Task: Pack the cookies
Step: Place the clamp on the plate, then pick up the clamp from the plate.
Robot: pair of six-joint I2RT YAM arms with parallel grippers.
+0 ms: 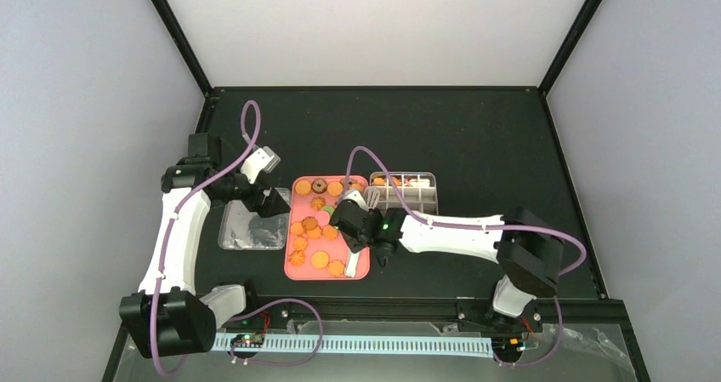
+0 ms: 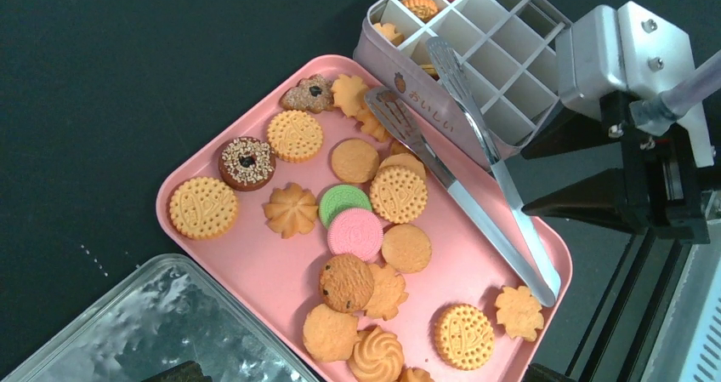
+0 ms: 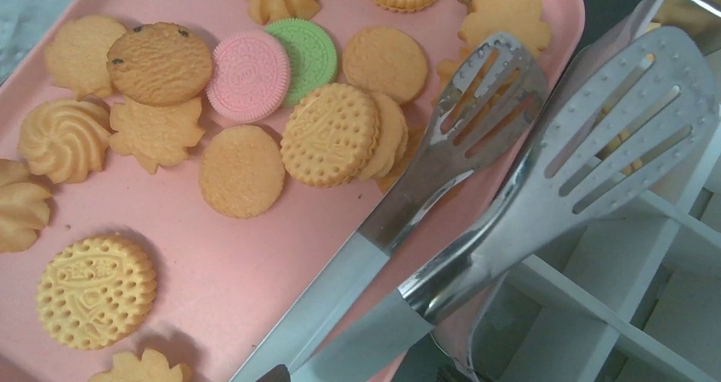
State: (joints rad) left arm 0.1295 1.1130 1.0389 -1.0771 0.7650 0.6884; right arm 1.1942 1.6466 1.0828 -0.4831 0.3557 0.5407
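Right pincer open at tongs (image 3: 408, 208), left pincer (image 1: 274, 203) spread, cookies (image 3: 332, 135) show stamps only from wrists

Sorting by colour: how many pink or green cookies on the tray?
2: the green sandwich cookie in the middle of the pink tray, the pink sandwich cookie touching it. The tongs may hide more.

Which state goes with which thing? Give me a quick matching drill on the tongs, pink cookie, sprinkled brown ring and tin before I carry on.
1 tongs
2 pink cookie
3 sprinkled brown ring
4 gridded tin

A few compartments filled, most empty
B between two golden dotted rounds
C touching the green cookie
D blades apart, one above the pink tray, one above the tin

Pairs: 1-D, 2-C, 3-B, 4-A
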